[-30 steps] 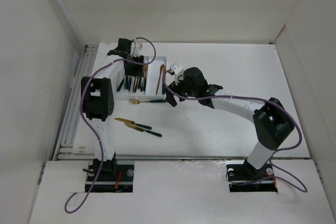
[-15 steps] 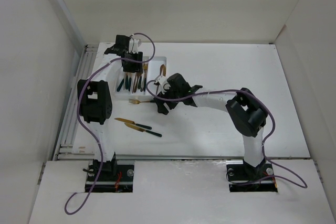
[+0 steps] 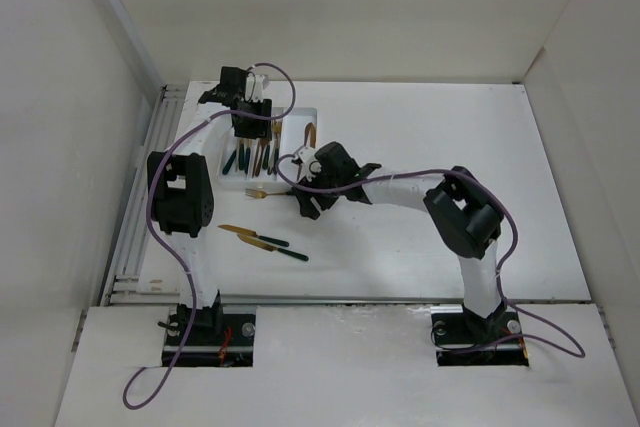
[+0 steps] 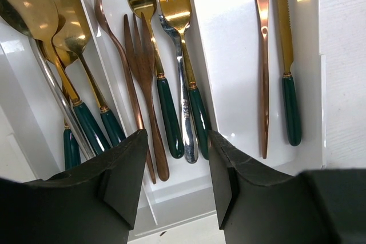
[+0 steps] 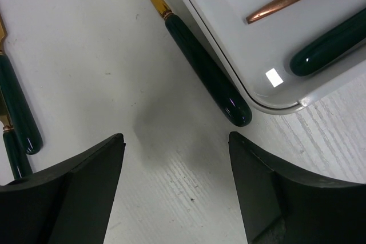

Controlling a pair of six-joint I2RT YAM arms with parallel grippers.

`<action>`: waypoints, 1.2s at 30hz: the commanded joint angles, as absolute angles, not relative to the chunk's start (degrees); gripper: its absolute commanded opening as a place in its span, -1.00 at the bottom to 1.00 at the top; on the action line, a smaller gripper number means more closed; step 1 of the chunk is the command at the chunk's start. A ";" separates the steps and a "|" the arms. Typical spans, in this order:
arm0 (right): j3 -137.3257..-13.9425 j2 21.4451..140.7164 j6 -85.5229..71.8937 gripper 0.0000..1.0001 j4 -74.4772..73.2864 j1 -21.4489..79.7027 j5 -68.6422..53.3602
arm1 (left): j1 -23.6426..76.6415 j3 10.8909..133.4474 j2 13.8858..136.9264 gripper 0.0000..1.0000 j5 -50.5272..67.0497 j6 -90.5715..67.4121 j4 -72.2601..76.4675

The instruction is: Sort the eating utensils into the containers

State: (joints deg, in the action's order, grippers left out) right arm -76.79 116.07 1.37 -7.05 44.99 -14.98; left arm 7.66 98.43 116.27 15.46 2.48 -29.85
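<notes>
The white tray (image 3: pixel 293 147) lies at the back left. In the left wrist view its left compartment (image 4: pixel 17 90) holds spoons (image 4: pixel 67 24), the middle one forks (image 4: pixel 171 10), the right one (image 4: pixel 229 55) two knives (image 4: pixel 284 44). My left gripper (image 4: pixel 177 164) (image 3: pixel 247 127) is open and empty above the tray's middle. My right gripper (image 5: pixel 176 138) (image 3: pixel 303 205) is open and empty, low over the table in front of the tray's corner (image 5: pixel 274 104). A gold utensil with a dark green handle (image 5: pixel 206 72) (image 3: pixel 258 192) lies on the table against the tray, just beyond the right fingers.
Two more green-handled gold utensils (image 3: pixel 270 240) lie on the table nearer the arm bases, left of centre; their handles show at the left edge of the right wrist view (image 5: pixel 17 107). White walls enclose the table on the left, back and right.
My right gripper has moved left from beside the tray's right side to the table in front of the tray, mostly in the first half second. My left gripper barely shifted.
</notes>
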 commanded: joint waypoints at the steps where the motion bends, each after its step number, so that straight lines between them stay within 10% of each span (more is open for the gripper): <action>1: -77.43 115.93 4.21 0.57 -6.33 46.32 -12.50 | 7.65 99.58 111.80 -0.13 16.08 2.81 -30.23; 18: -80.42 119.18 0.62 0.62 -7.47 46.32 -9.31 | 7.65 99.05 111.80 -0.13 17.14 2.81 -30.23; 29: -76.65 116.28 2.90 0.03 -7.47 47.37 -15.12 | 7.65 99.05 112.32 -0.13 17.14 2.81 -30.23; 36: -78.73 114.43 14.57 0.00 -15.62 50.96 -18.20 | 7.65 99.05 112.32 -0.13 17.67 2.81 -30.76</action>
